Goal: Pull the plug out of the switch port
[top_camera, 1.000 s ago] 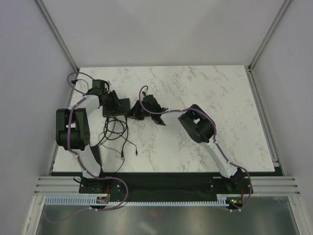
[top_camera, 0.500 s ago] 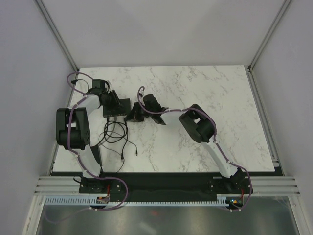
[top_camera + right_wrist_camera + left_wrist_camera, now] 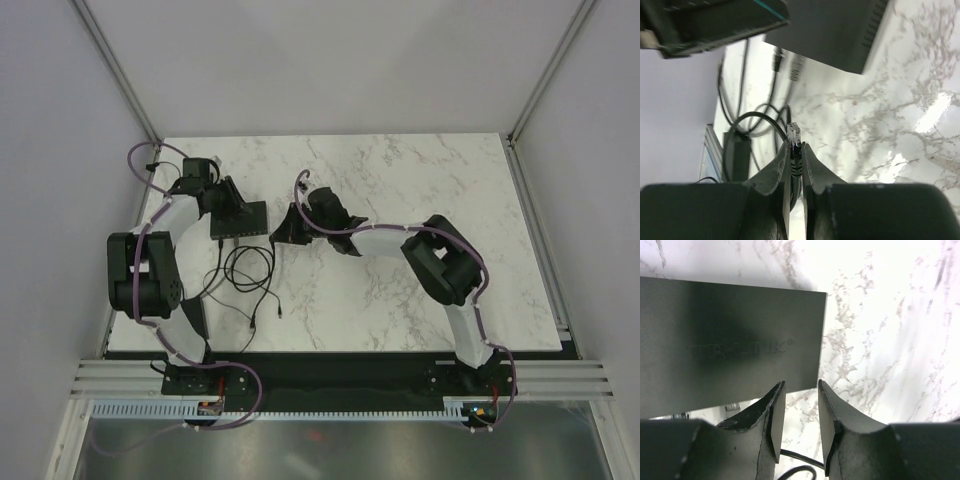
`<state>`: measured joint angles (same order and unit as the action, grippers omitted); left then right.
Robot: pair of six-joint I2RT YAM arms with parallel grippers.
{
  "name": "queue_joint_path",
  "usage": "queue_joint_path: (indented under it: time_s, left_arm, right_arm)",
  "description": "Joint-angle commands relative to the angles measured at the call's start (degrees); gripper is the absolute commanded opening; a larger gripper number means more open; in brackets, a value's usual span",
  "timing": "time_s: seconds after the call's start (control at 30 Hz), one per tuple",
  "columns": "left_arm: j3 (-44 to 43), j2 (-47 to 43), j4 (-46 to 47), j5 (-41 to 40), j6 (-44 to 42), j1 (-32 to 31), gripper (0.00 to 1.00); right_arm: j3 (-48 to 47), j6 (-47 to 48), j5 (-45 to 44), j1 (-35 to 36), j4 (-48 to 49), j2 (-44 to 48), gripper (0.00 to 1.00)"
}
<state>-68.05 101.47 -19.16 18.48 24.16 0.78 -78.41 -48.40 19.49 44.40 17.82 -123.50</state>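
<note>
The switch (image 3: 246,221) is a flat black box at the table's left; it also shows in the left wrist view (image 3: 730,335) and the right wrist view (image 3: 840,30). My left gripper (image 3: 230,200) hovers over the switch, its jaws (image 3: 801,390) a little apart with nothing between them. My right gripper (image 3: 283,228) sits just right of the switch and is shut (image 3: 796,147) on a black cable's plug (image 3: 794,133). The plug's clear tip sticks out past the fingertips, free of the switch. Two other plugs (image 3: 785,64) sit in the switch's port edge.
Black cables (image 3: 245,272) loop on the marble table in front of the switch. A small black power-adapter brick (image 3: 737,150) lies beyond the loops near the left edge. Grey walls enclose the table on three sides.
My right gripper has drawn back to the right from the switch with the plug in it, and its elbow has swung right. The cable loop followed. The left arm shifted its pose slightly.
</note>
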Motion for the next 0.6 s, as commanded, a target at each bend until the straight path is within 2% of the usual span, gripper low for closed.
queue_joint_path:
  time_s: [0.0,0.43,0.57]
  left_arm:
    - [0.72,-6.28,1.93,0.06,-0.52,-0.25,0.4]
    - [1.52,-12.26,1.93,0.06,-0.52,-0.16,0.4]
    - [1.69,-12.35,1.93,0.06,-0.52,0.1,0.4]
  right_arm:
    - [2.12,3.14,-2.17,0.07,0.63,8.53,0.0]
    - [15.56,-11.27,2.58,-3.7,7.05,27.34,0.0]
    - [16.01,-12.95,1.79,-7.3,3.98,34.45,0.0]
